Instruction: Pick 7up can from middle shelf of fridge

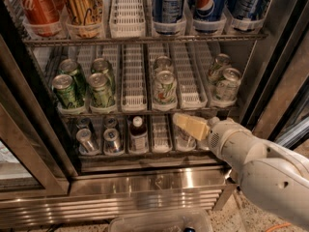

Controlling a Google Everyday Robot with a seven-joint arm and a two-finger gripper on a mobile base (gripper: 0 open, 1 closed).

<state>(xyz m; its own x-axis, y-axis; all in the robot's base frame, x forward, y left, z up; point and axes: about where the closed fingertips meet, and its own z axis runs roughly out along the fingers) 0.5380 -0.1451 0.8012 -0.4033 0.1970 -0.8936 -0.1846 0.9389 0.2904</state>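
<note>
The fridge (159, 180) stands open in front of me. On its middle shelf (133, 111), the 7up can (227, 84) stands at the front of the far-right lane, pale silver-white with green lettering; a similar can (218, 65) is behind it. My gripper (189, 124), cream-coloured on a white arm, hangs just below the shelf's front edge, down and to the left of the 7up can and apart from it. It holds nothing that I can see.
A white can with a yellow-green swirl (165, 87) sits in the centre lane and dark green cans (67, 91) on the left. Red, gold and blue cans (207, 6) fill the rack above. Bottles and can tops (137, 133) crowd the rack below. The dark door frame (268, 76) stands at right.
</note>
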